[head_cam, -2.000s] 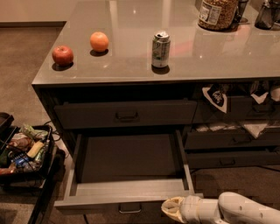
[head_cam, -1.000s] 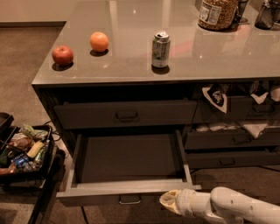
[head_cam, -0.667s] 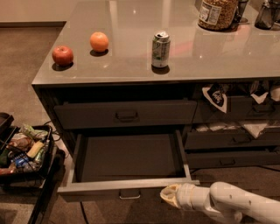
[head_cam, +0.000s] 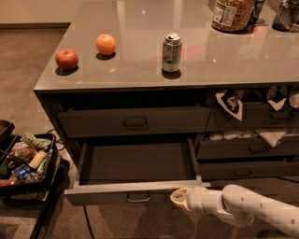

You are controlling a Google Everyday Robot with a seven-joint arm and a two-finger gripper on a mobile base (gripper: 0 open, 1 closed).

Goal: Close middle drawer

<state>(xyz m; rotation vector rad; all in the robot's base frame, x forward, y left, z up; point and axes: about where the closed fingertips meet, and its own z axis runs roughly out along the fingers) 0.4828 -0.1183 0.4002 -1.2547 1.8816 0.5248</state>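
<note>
The middle drawer [head_cam: 135, 164] of the dark grey cabinet stands pulled out, showing its plain empty grey box. Its flat front [head_cam: 103, 198] faces me with a small centred pull handle [head_cam: 138, 197]. My gripper [head_cam: 180, 198], cream-coloured on a pale arm coming in from the lower right, sits against the right end of that front, right of the handle. The shut top drawer [head_cam: 133, 122] lies just above the open one.
On the counter top [head_cam: 140, 74] stand a red apple [head_cam: 67, 59], an orange [head_cam: 106, 44], a soda can [head_cam: 172, 52] and a jar [head_cam: 232, 14]. A black cart [head_cam: 25, 161] full of snacks stands at the left. Right-hand drawers [head_cam: 247, 149] hold cloths.
The drawer front has moved back towards the cabinet, so less of the box shows. My gripper has moved forward with it, staying against the right end of the front.
</note>
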